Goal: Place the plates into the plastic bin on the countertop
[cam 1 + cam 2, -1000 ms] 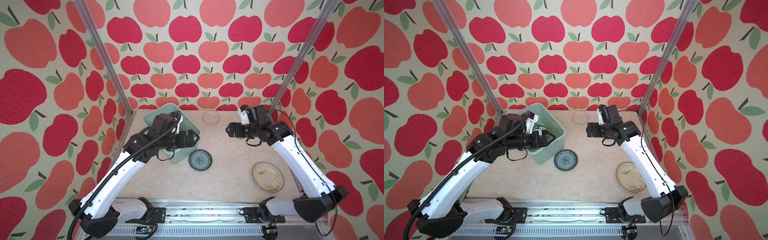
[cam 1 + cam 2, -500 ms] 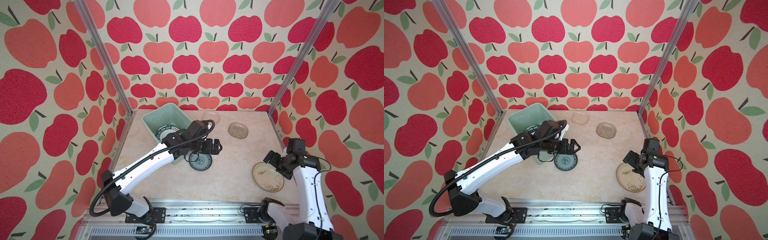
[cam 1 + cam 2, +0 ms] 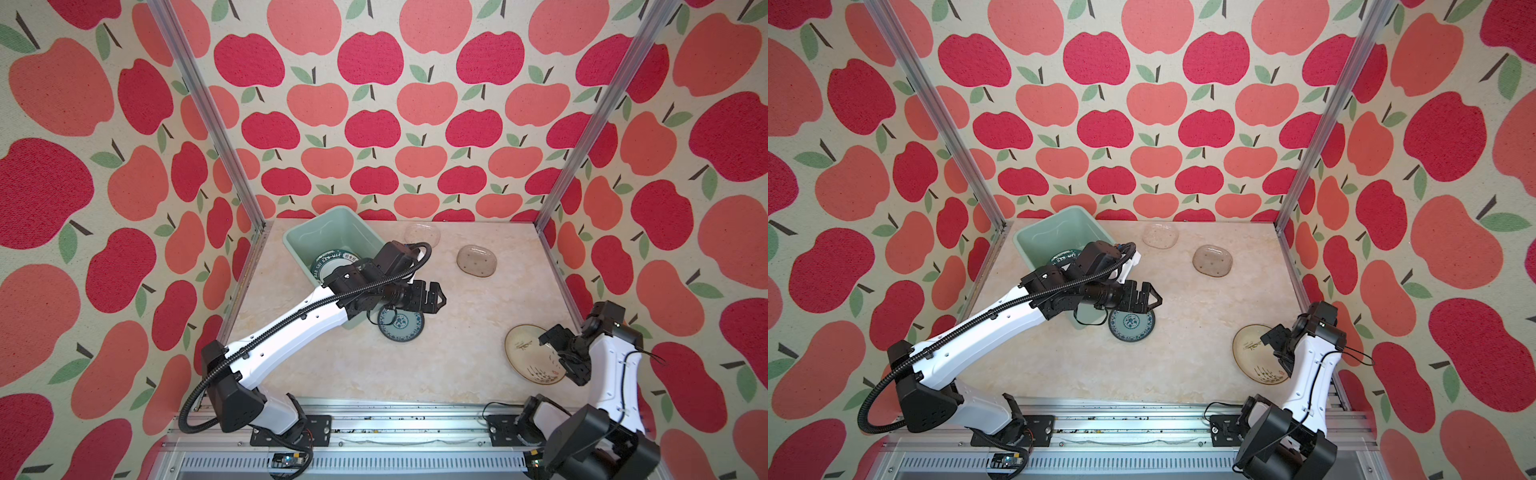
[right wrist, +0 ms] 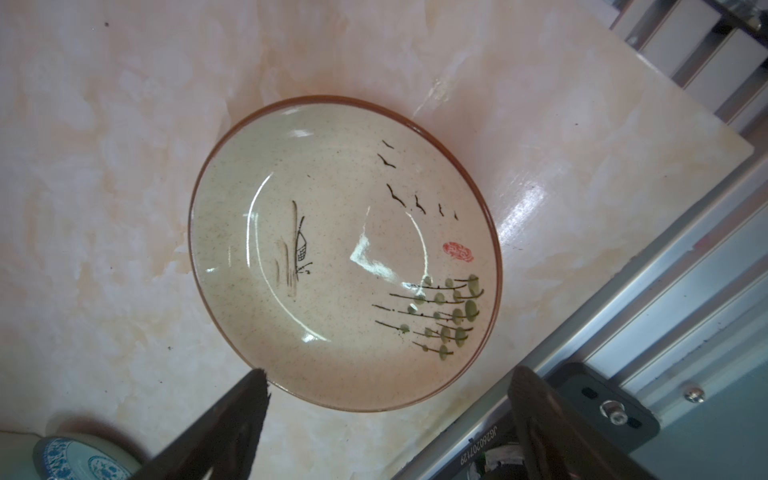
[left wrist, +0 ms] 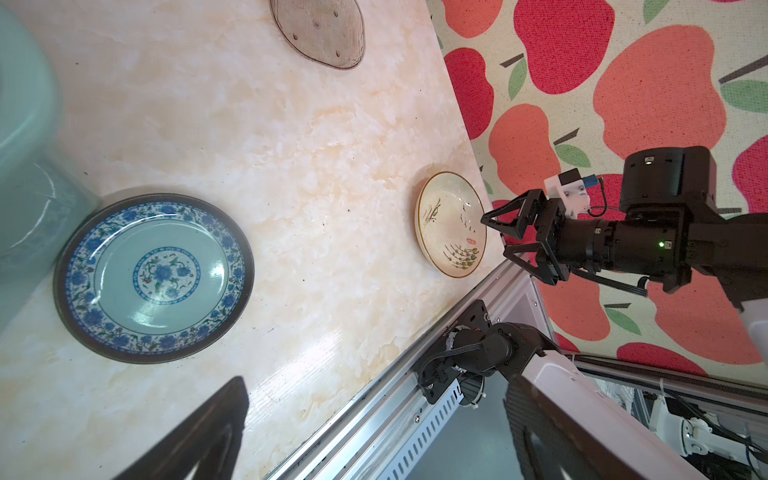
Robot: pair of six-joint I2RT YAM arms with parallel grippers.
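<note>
Spread left end effector [image 3: 439, 297] overlaps teal plate [image 3: 401, 327]; spread right end effector [image 5: 494, 236] overlaps cream plate [image 3: 525, 353]; lettered plate [image 3: 328, 263] in bin [image 3: 332, 217] half-hidden.

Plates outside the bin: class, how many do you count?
4: teal plate beside the bin, cream plate front right, smoky oval and clear dish at the back. More may be hidden.

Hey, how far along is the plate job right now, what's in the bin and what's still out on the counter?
Done: at least one lettered-rim plate lies in the plastic bin. In hand: nothing; the left end effector hangs open by the teal plate, the right end effector open over the cream plate. Left: those two, the smoky glass dish and the clear glass dish, all on the countertop.
</note>
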